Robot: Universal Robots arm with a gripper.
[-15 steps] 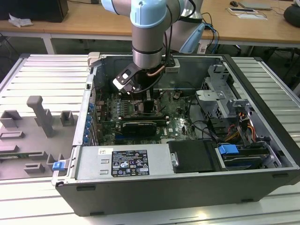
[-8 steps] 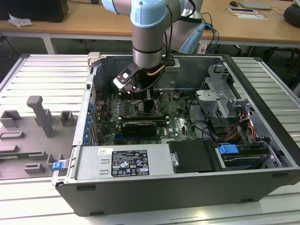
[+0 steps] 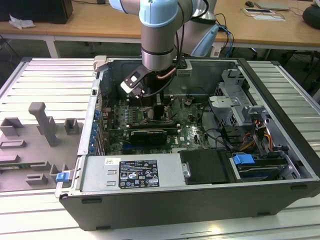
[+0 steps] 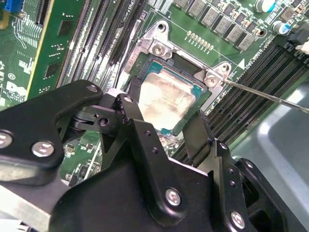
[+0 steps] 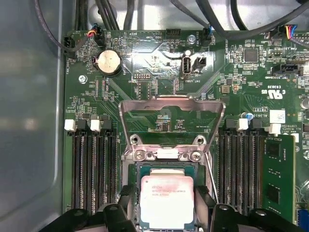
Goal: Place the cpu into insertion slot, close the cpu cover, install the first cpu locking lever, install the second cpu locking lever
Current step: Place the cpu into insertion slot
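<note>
**First wrist view: chip [image 5: 166,200] in socket [image 5: 145,155], cover [image 5: 171,100] up**

Open on the chip's two sides, the claw [image 5: 165,195] straddles it; the cover stands raised behind. Second wrist view: same open claw, one lever [image 4: 265,95] lying free. Exterior view: the claw [image 3: 160,116] reaches into the computer case [image 3: 150,212]. Closing and both levers seem left.

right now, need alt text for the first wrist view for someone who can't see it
The cpu lies in the insertion slot with the black gripper straddling it, on a green motherboard. The cpu cover stands swung open beyond the slot, and long black memory slots run along both sides.
</note>
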